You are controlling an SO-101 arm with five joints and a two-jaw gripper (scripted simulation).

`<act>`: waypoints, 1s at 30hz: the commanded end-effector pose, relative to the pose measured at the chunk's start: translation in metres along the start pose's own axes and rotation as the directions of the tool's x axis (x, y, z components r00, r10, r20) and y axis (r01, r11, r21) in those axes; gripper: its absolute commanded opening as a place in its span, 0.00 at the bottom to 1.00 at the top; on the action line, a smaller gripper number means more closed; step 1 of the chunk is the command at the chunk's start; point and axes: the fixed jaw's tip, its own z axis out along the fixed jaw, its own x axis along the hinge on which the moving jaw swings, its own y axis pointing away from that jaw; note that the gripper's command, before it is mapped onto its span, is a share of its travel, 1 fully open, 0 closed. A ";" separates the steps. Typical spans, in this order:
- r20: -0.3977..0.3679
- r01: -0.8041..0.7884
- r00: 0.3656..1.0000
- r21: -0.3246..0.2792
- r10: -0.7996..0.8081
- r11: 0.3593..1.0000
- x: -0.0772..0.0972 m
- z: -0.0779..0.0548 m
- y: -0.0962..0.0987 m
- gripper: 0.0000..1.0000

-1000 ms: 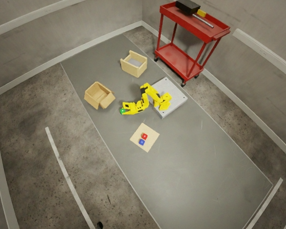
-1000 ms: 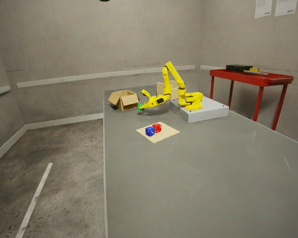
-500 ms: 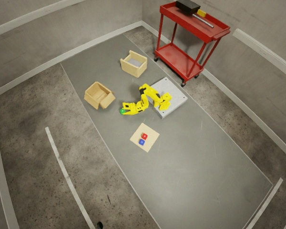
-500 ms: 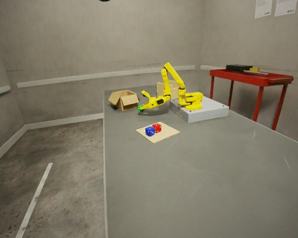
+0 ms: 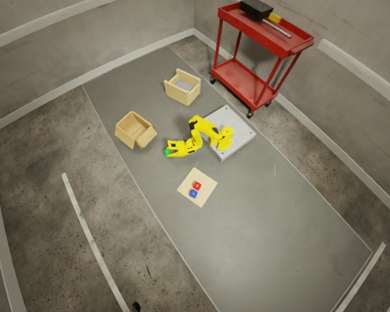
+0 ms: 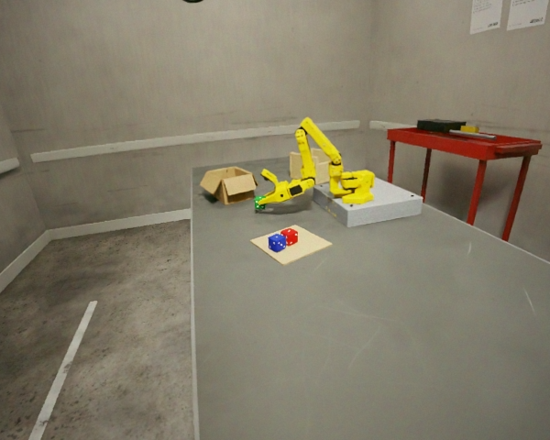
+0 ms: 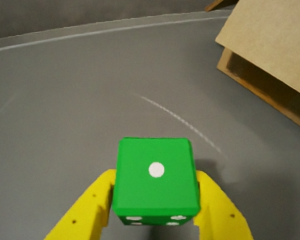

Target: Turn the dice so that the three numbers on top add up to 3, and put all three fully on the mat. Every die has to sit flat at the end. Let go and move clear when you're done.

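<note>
My gripper (image 5: 168, 151) (image 6: 261, 203) (image 7: 156, 182) is shut on the green die, holding it low over the table near the open cardboard box. The green die (image 5: 167, 153) (image 6: 258, 203) (image 7: 156, 195) shows one pip on the face towards the wrist camera; several pips show on its lower edge face. The square tan mat (image 5: 207, 184) (image 6: 313, 243) lies in front of the arm. On it the red die (image 5: 197, 185) (image 6: 290, 236) and the blue die (image 5: 193, 194) (image 6: 277, 242) sit flat, close together, each seeming to show one pip on top.
An open cardboard box (image 5: 149, 138) (image 6: 239, 190) (image 7: 275, 40) stands beyond the gripper. A wooden bin (image 5: 177, 93) (image 6: 296, 165) stands further back. The arm's base stands on a grey block (image 5: 238, 129) (image 6: 384, 209). A red cart (image 5: 252, 32) (image 6: 460, 145) stands beside the table.
</note>
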 end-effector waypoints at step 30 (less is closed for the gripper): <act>0.011 0.005 1.000 0.007 -0.005 1.000 0.010 0.005 -0.002 0.00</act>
